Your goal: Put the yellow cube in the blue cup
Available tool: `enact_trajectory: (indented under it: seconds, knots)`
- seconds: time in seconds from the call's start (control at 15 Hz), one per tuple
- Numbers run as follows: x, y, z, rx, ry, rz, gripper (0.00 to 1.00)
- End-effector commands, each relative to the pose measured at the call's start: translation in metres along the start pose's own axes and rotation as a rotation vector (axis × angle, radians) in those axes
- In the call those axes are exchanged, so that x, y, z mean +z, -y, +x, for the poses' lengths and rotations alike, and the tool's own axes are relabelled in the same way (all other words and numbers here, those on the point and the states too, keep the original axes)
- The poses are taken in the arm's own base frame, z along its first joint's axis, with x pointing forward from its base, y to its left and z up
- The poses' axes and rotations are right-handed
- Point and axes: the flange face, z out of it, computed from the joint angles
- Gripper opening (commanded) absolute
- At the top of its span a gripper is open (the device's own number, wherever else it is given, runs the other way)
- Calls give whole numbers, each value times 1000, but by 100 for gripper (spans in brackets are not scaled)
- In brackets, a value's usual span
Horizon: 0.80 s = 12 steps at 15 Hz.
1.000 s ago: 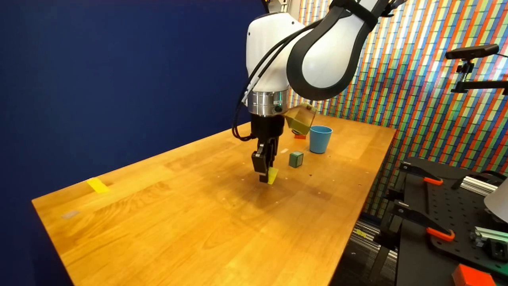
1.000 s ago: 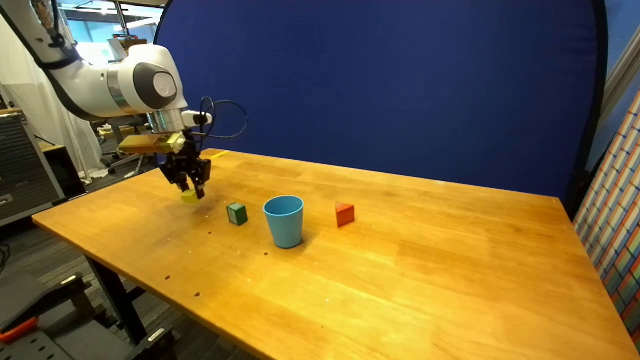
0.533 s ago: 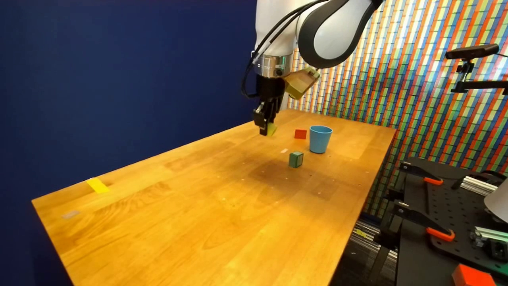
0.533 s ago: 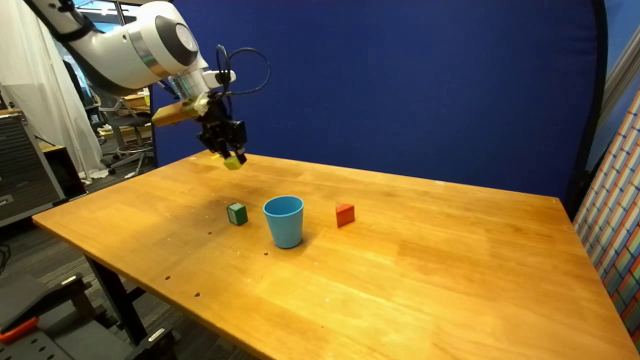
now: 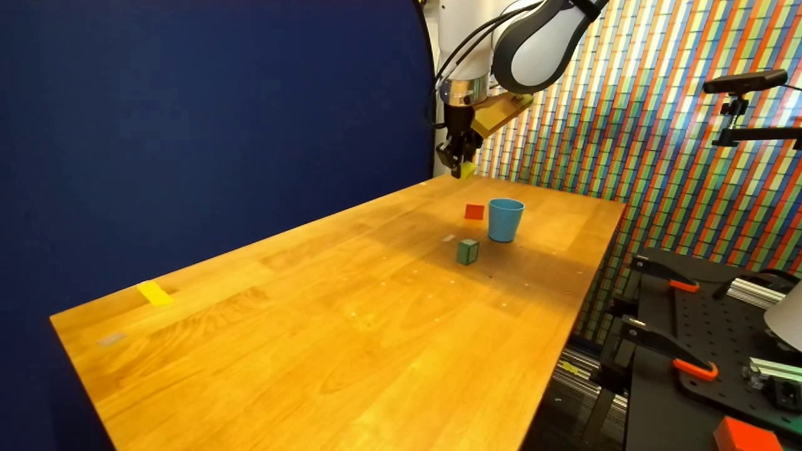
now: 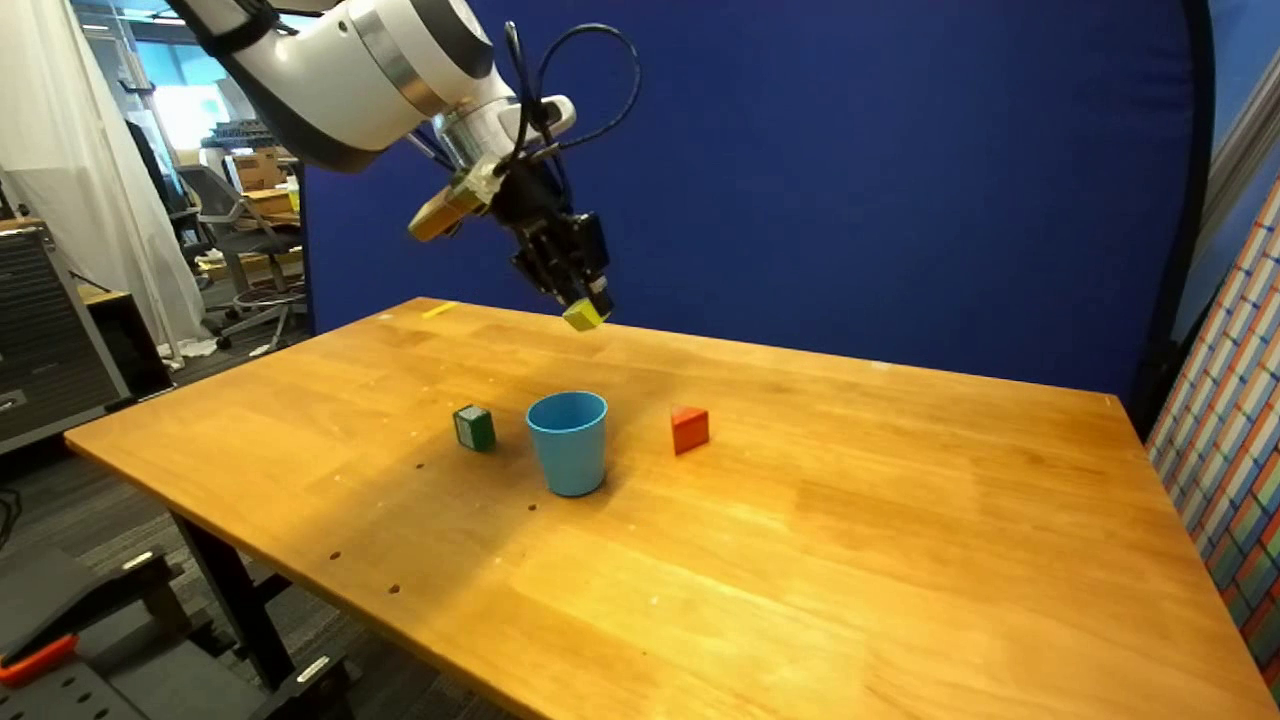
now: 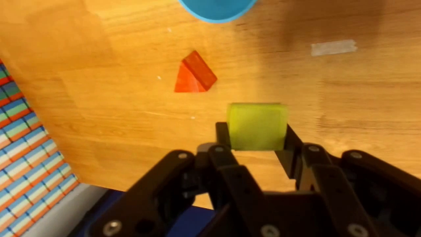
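My gripper (image 7: 257,138) is shut on the yellow cube (image 7: 257,126), with one finger on each side of it in the wrist view. In both exterior views the cube (image 5: 468,169) (image 6: 583,315) hangs at the fingertips (image 6: 584,295), well above the table, and the gripper is tilted. The light-blue cup (image 6: 570,450) stands upright on the table, lower than the cube and apart from it; it also shows in an exterior view (image 5: 505,222). In the wrist view only part of the cup (image 7: 218,10) shows at the top edge. The cup's bottom inside is hidden.
A green cube (image 6: 475,428) stands on the wooden table (image 6: 850,560) to one side of the cup. A red wedge-shaped block (image 6: 690,428) lies on the other side; it also shows in the wrist view (image 7: 197,74). A blue screen (image 6: 800,180) stands behind the table.
My gripper has risen from low over the table with the yellow cube in it. It has moved right in both exterior views, closer to the cup. Cup, green cube and red block have not moved.
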Motion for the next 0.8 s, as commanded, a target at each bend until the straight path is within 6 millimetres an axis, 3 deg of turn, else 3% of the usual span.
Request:
enact_trajectory:
  seconds: [0.0, 0.33, 0.73]
  knots:
    - [11, -38, 6, 94, 39, -46, 14]
    - [31, -79, -4, 182, 133, -35, 14]
    - [50, -78, -22, 249, 243, 53, 14]
